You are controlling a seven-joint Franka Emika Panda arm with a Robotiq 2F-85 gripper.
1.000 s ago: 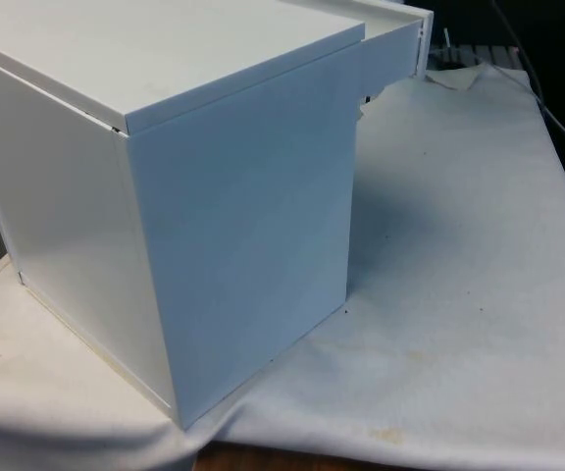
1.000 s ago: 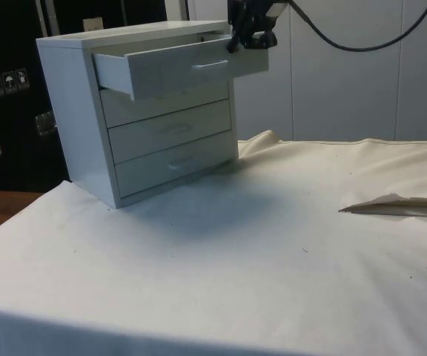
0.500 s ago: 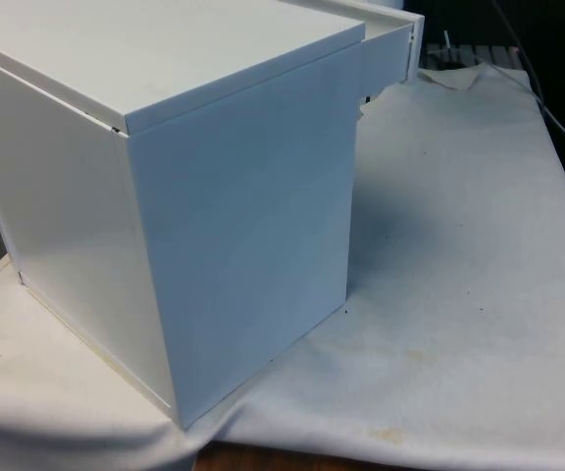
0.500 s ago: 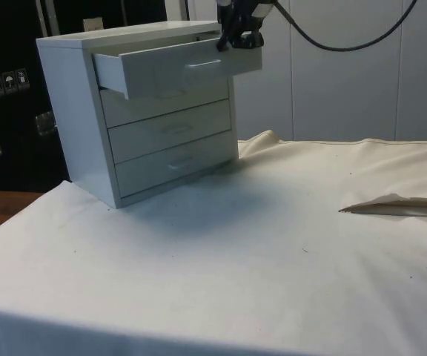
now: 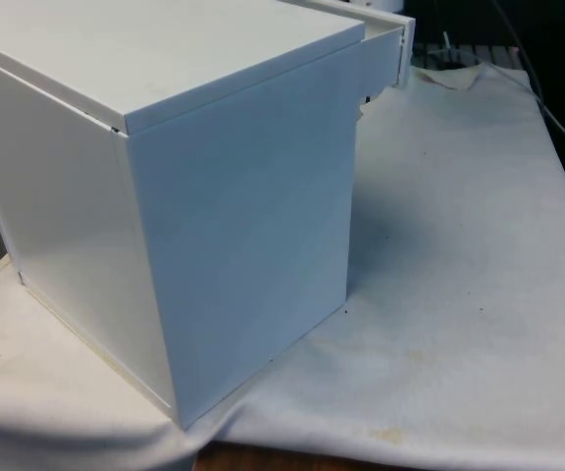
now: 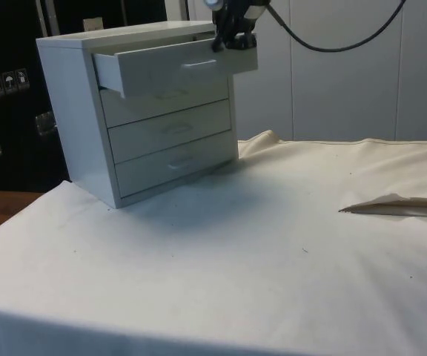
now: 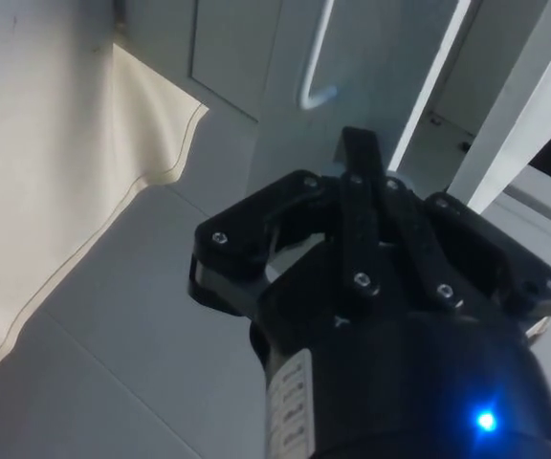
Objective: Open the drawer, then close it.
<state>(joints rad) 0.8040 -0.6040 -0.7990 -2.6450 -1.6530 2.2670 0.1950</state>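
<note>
Your gripper [image 6: 234, 38] sits top centre of side view, pressed at upper right corner of top drawer [image 6: 173, 68] front; it is clenched. It is beside handle [image 6: 199, 64], not hooked on it, so placement suits push, likely closing step. Drawer juts partway out of chest [image 6: 87, 119], upper left of frame; three lower drawers flush. White cloth [image 6: 273, 245] spreads across lower frame

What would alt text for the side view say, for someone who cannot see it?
A black two-finger tool sits at the front of the partly open top drawer of a white chest of drawers. The three lower drawers are closed, and the chest stands on a table under a white cloth.
</note>
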